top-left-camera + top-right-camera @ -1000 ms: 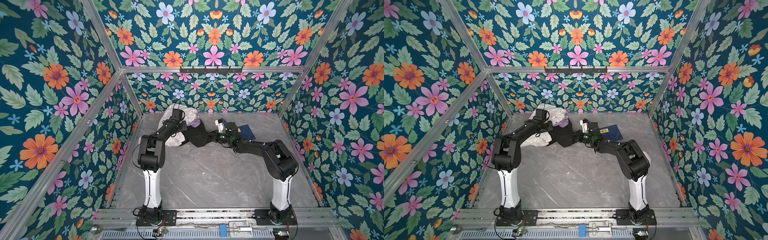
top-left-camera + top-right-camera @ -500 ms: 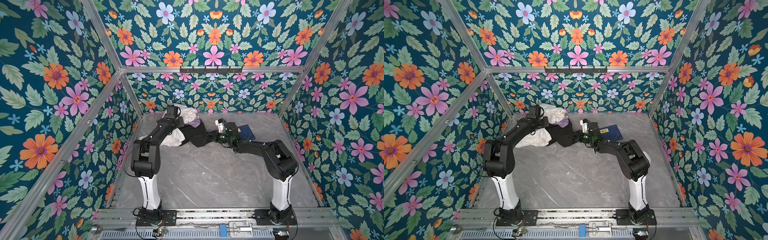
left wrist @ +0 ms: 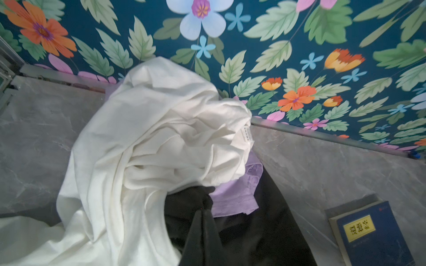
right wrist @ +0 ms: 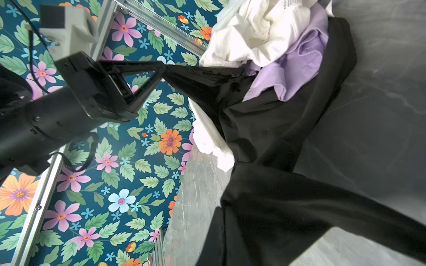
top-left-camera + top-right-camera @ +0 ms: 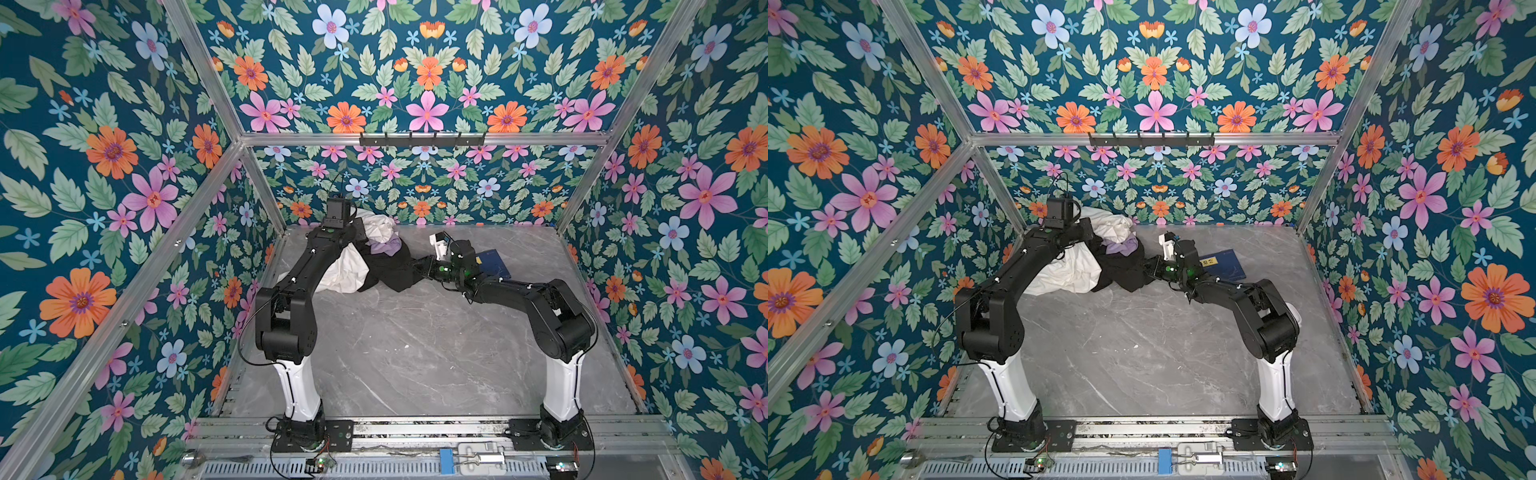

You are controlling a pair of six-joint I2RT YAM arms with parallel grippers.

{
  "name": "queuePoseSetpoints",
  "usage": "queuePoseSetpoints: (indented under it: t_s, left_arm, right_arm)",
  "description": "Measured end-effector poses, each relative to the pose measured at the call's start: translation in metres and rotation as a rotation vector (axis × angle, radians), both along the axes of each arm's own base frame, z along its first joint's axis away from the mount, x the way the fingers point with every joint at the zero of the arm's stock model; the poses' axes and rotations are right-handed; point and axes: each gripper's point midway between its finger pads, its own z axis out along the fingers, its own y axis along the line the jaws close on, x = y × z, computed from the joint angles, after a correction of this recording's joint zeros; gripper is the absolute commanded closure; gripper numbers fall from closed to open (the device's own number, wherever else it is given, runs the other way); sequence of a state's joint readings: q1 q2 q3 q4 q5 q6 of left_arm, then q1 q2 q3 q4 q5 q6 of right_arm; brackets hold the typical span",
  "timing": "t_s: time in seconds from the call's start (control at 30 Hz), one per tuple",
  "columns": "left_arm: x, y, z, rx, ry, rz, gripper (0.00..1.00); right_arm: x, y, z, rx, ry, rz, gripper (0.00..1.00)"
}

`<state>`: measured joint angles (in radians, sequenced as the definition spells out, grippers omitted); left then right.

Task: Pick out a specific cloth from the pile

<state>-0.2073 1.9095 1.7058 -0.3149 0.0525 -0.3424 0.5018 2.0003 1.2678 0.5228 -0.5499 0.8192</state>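
The pile lies at the back left of the grey table (image 5: pixel 415 353). It holds a large white garment (image 5: pixel 347 272), a small lilac cloth (image 5: pixel 384 246) and the black cloth (image 5: pixel 392 272). My left gripper (image 5: pixel 360 235) is up at the top of the pile. The right wrist view shows it (image 4: pixel 163 68) shut on a taut fold of the black cloth (image 4: pixel 265 119). My right gripper (image 5: pixel 420 266) is low at the pile's right side, shut on the black cloth's other end (image 4: pixel 232 170). In the left wrist view the white garment (image 3: pixel 149 138) drapes over the lilac cloth (image 3: pixel 232 200).
A dark blue book (image 5: pixel 490 264) lies flat on the table just behind my right wrist, also in the left wrist view as the book (image 3: pixel 373 235). Flowered walls close in the back and both sides. A black hook rail (image 5: pixel 422 139) is fixed high on the back wall.
My left arm has drawn back and up toward the rear left corner, stretching the black cloth and shifting the white garment. My right arm has stayed put.
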Motion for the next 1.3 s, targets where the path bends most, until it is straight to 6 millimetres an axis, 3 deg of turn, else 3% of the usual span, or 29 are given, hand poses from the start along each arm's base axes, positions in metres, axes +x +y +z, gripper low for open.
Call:
queuePoseSetpoints:
  t_s: [0.27, 0.63, 1.0, 1.13, 1.3]
  left_arm:
    - [0.013, 0.014, 0.035, -0.007, -0.052, 0.032, 1.0]
    - [0.028, 0.04, 0.102, -0.024, -0.178, 0.085, 1.0]
    - [0.028, 0.038, 0.131, -0.045, -0.228, 0.064, 1.0]
    - [0.023, 0.037, 0.138, -0.05, -0.23, 0.057, 1.0]
    - [0.019, 0.038, 0.146, -0.049, -0.244, 0.055, 1.0]
  right_arm:
    - [0.004, 0.004, 0.012, 0.005, -0.027, 0.005, 1.0]
    - [0.003, 0.009, 0.016, 0.001, -0.022, 0.011, 1.0]
    - [0.002, 0.008, 0.019, -0.004, -0.03, 0.013, 1.0]
    - [0.0, 0.007, 0.037, 0.006, -0.067, 0.015, 1.0]
    - [0.0, 0.006, 0.076, 0.016, -0.134, 0.017, 1.0]
